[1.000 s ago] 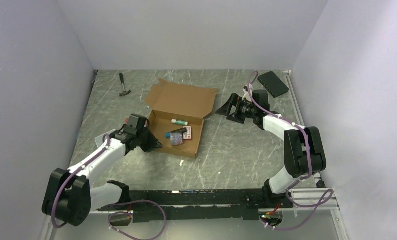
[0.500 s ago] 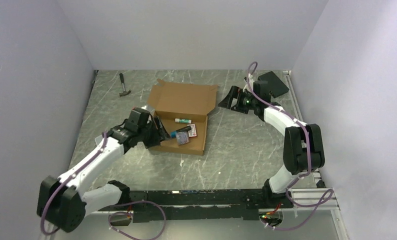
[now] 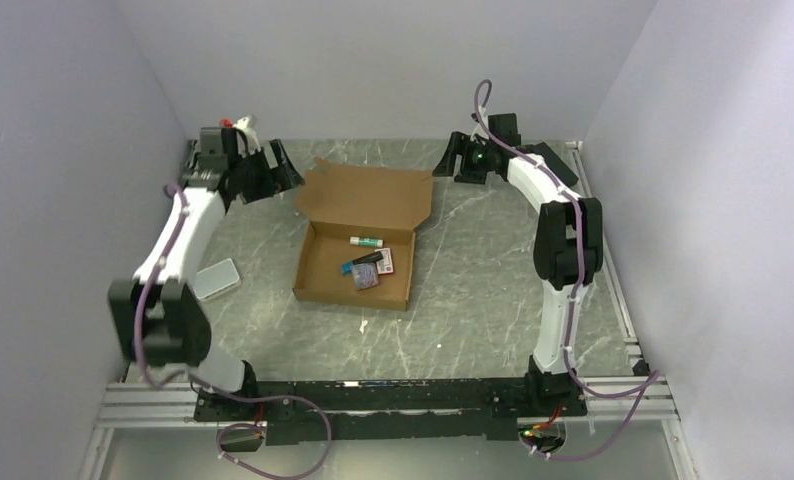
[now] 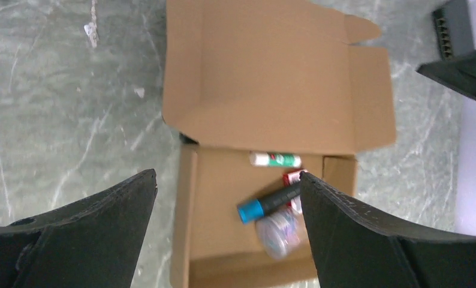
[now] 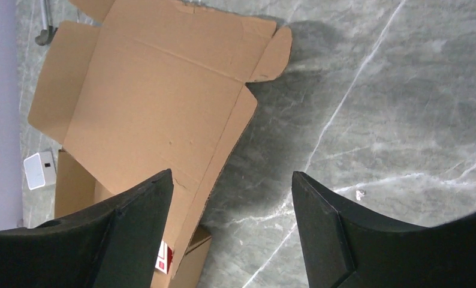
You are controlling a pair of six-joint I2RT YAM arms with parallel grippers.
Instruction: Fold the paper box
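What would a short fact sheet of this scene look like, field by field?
box: brown paper box, lid open
inside: glue stick, blue-capped marker, red-and-white card, small clear bag
left jaws: open, empty, raised near the lid's far left corner
right jaws: open, empty, raised near the lid's far right corner
beside box: flat white case, off to its left

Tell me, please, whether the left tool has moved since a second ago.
Yes. The left tool has moved away from the base rail toward the back wall, from the near left side of the paper box to beyond its far left corner.
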